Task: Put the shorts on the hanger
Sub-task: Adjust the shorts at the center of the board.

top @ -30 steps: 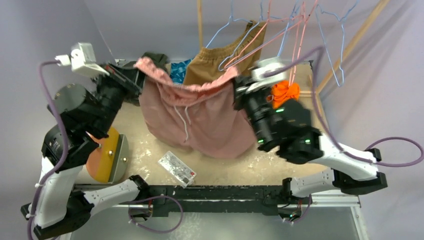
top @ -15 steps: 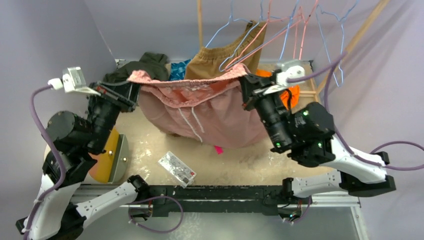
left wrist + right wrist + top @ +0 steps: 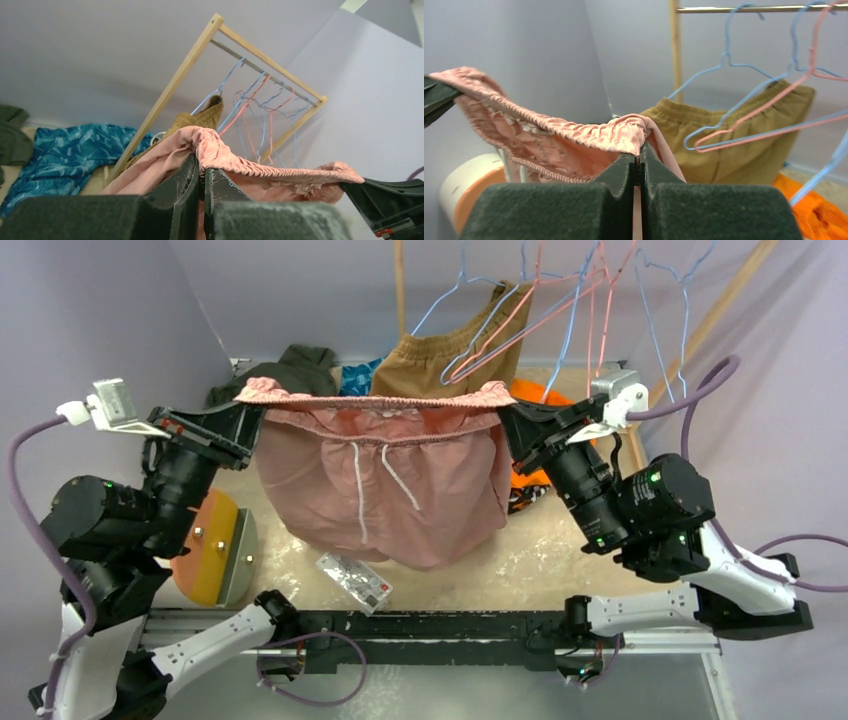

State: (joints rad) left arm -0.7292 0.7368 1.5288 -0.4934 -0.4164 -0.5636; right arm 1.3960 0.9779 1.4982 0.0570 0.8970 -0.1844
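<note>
- Now the shorts hang in the air over the table, stretched by the waistband between the two arms. The legs and drawstring fall toward the near side.
- The left gripper is clamped on the left end of the waistband, its fingers pressed together with the gathered pink fabric between them.
- The right gripper is clamped in the same way on the right end.
- The hanger is on the rack rail at the far side, just in front of the tan-brown shorts, and pink hangers cross it. The shorts do not touch it.
- I judge the step in hand is pulling the waistband wide between the grippers. To reach the hanger well, both arms should go far together, at equal height, so the waistband is tight and flat.
- The wires are thin and tangled, so it is better to aim only for the blue bottom bar.
- Neither grip should loosen before fabric lies over that bar.
</note>
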